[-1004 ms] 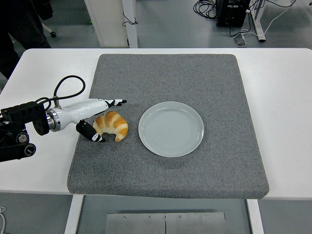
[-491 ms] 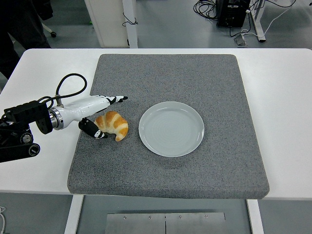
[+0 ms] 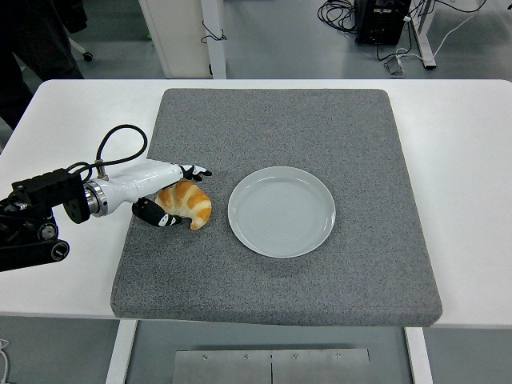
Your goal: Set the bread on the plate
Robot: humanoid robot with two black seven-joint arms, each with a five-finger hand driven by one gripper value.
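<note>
left white-and-black robot hand [image 3: 164,194] at left of frame, fingers part-curled round the golden curved croissant [image 3: 186,202] but not clamped, croissant just right of palm on grey mat [image 3: 320,120], round white plate [image 3: 281,211] further right.

One croissant [image 3: 186,204], one plate [image 3: 281,211], one grey mat [image 3: 320,128].

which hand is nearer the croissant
Left. The left hand is at the croissant, fingers around its left end on the grey mat. The right hand is out of view.
</note>
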